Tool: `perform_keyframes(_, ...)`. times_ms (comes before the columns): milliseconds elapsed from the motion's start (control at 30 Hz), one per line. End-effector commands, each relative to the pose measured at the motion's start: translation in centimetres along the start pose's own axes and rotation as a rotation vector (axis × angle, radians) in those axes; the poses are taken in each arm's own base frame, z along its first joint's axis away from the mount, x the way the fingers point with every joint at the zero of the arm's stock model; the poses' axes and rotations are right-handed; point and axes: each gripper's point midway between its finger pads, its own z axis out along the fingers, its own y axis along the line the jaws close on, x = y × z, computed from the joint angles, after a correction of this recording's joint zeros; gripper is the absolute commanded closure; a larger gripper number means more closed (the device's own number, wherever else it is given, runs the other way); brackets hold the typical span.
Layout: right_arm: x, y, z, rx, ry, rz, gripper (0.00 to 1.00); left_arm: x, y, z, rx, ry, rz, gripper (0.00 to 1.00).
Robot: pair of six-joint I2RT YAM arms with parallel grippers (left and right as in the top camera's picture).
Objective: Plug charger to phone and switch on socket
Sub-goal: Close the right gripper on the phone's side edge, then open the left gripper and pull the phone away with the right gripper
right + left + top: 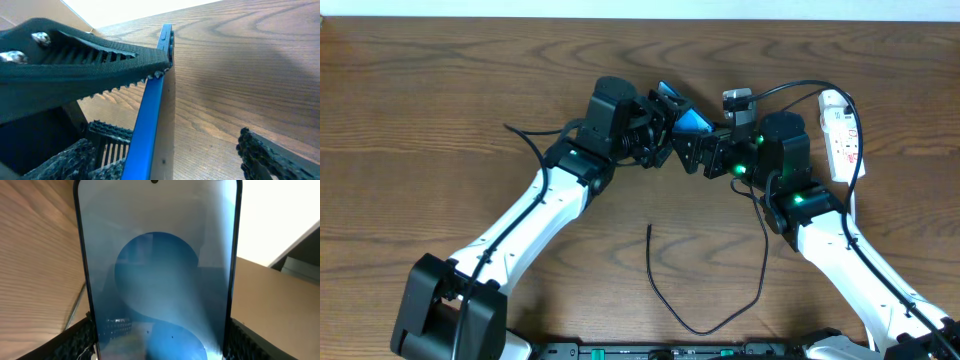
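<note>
The left end effector (pixel 665 125) holds the phone (pixel 157 280) raised off the tabletop (pixel 440 120), with one finger on each long edge. The screen faces its wrist camera. The end with the small dark camera hole points away from the grip. By that, the charging port probably sits at the gripped end, close to the left palm, though it is not in view.

The right end effector (pixel 205 100) stands wide and straddles the phone, which its camera sees edge-on. The finger (pixel 100 52) touching the phone's thin edge is the left's, and its own fingers are not closed on it, so it holds nothing.

The charger (pixel 705 328) lies slack on the tabletop in a loop. Its plug tip (pixel 649 230) is free, well apart from both end effectors. It lies on the robot's side of them, between the two arms. The last stretch of cable runs roughly toward and away from the robot. The other end runs under the right arm toward the socket (pixel 840 125), which lies far right, just beside that arm.

Since the right is poised to take the phone, the left looks like the one to fetch the tip. It would have to pull back toward the robot and come down along the cable's line.
</note>
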Motion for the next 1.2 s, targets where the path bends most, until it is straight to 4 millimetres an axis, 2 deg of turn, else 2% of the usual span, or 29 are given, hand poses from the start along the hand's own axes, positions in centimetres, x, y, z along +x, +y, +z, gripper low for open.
perform_keyframes(0,-0.51,0.41,0.19,-0.003,-0.008,0.000,0.13,0.83,-1.67,-0.62,0.044,-0.007,0.024,0.93)
perform_keyframes(233,-0.46,0.26,0.19,0.005,-0.007,0.002,0.28,1.13,-1.74,-0.49,0.047,-0.007,0.030,0.93)
perform_keyframes(667,-0.46,0.11,0.19,0.014,-0.008,0.003,0.46,0.75,-1.82,-0.50,0.050,-0.029,0.027,0.93)
perform_keyframes(700,-0.46,0.11,0.19,0.014,-0.008,0.003,0.52,0.75,-1.83,-0.50,0.050,-0.030,0.027,0.93)
perform_keyframes(767,-0.46,0.10,0.19,0.014,-0.008,0.003,0.55,0.75,-1.82,-0.50,0.050,-0.029,0.027,0.93)
perform_keyframes(933,-0.45,0.11,0.19,0.013,-0.008,0.003,0.71,0.75,-1.82,-0.50,0.050,-0.029,0.027,0.93)
perform_keyframes(1167,-0.43,0.11,0.19,0.013,-0.007,0.003,0.73,0.75,-1.82,-0.50,0.050,-0.029,0.027,0.93)
